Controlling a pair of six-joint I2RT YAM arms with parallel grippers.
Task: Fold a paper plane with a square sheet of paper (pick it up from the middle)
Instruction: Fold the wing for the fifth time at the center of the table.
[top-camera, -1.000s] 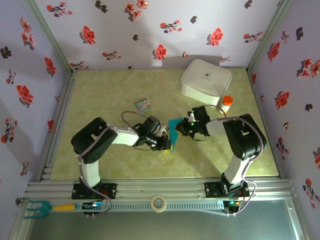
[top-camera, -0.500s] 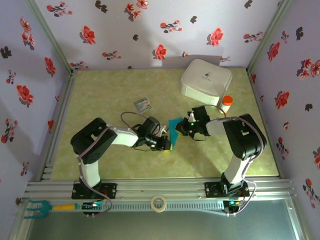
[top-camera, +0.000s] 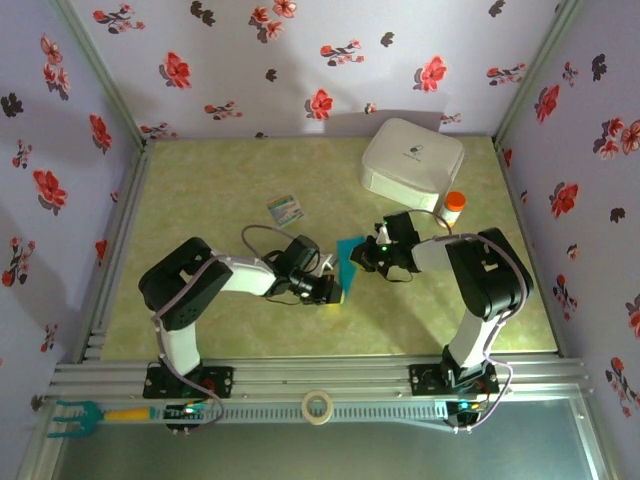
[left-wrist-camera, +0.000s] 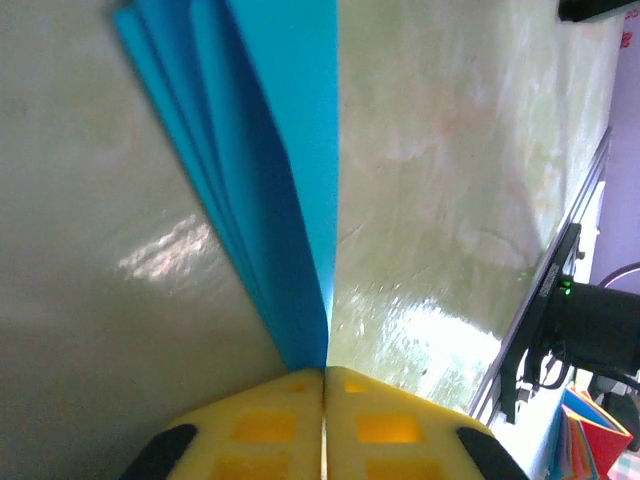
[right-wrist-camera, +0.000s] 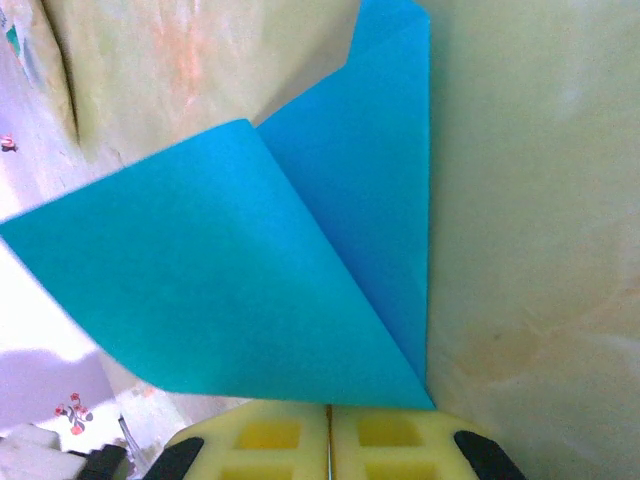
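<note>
The turquoise sheet of paper (top-camera: 347, 262) lies folded to a narrower shape at mid-table, between both arms. My left gripper (top-camera: 334, 291) holds its near end. In the left wrist view the yellow jaws (left-wrist-camera: 323, 372) are pressed together on the narrow end of the paper (left-wrist-camera: 275, 190), whose layers fan out away from them. My right gripper (top-camera: 362, 256) is at the sheet's right side. In the right wrist view it (right-wrist-camera: 328, 410) is shut on the edge of a lifted, curling flap of the paper (right-wrist-camera: 250, 270) above a flat folded layer.
A white rounded box (top-camera: 412, 160) stands at the back right, with an orange-capped bottle (top-camera: 454, 207) just in front of it. A small printed card (top-camera: 285, 208) lies left of centre. A tape roll (top-camera: 318, 405) rests on the near rail.
The left arm has settled very slightly toward the near side. The paper and the right arm look unmoved, and both grippers stay shut.
</note>
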